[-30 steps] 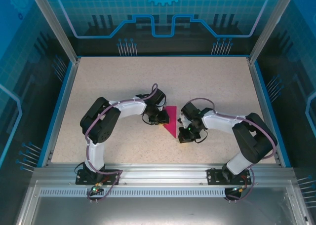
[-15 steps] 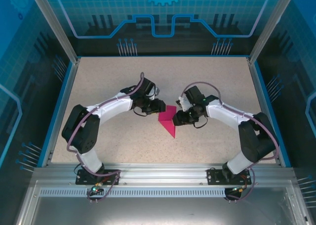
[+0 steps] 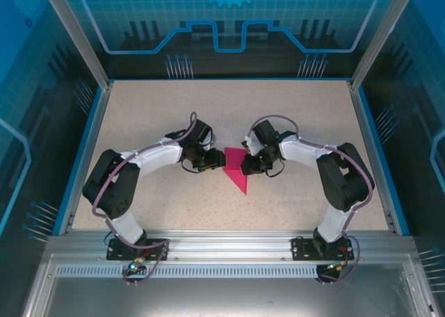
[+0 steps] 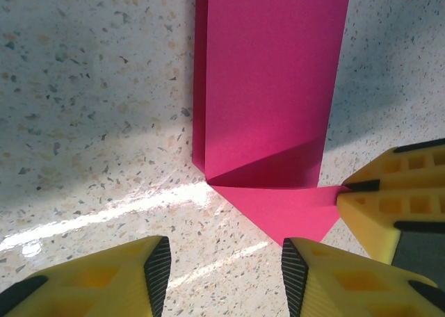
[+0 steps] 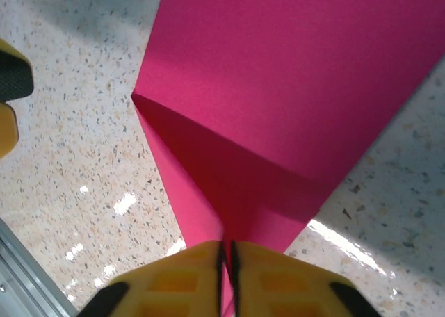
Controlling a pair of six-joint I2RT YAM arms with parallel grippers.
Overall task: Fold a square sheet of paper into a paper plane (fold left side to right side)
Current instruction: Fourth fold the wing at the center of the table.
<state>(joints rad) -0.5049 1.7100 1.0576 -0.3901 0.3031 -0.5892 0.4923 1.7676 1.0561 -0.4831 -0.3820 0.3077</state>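
Note:
The magenta sheet of paper (image 3: 235, 175) lies mid-table, part-folded into a pointed shape with one flap raised. My right gripper (image 3: 245, 167) is at its right edge. In the right wrist view it (image 5: 227, 258) is shut on a thin paper edge, and the paper (image 5: 278, 74) spreads out ahead of it. My left gripper (image 3: 217, 163) is just left of the sheet. It (image 4: 226, 272) stands open over bare table, with the paper's point (image 4: 292, 216) just ahead of its right finger. The right gripper's yellow fingers (image 4: 393, 206) pinch the paper's corner there.
The speckled tabletop (image 3: 174, 108) is bounded by a blue rim (image 3: 85, 150) at the sides and an aluminium rail (image 3: 222, 242) at the near edge. Both arms curve inward toward the middle. A left fingertip (image 5: 10, 80) shows at the left of the right wrist view.
The right gripper has moved back from near the paper's front point to its right edge, and the left has moved left, off the paper. The left jaws opened wider. The right jaws opened, then shut on the paper's right edge, lifting a flap.

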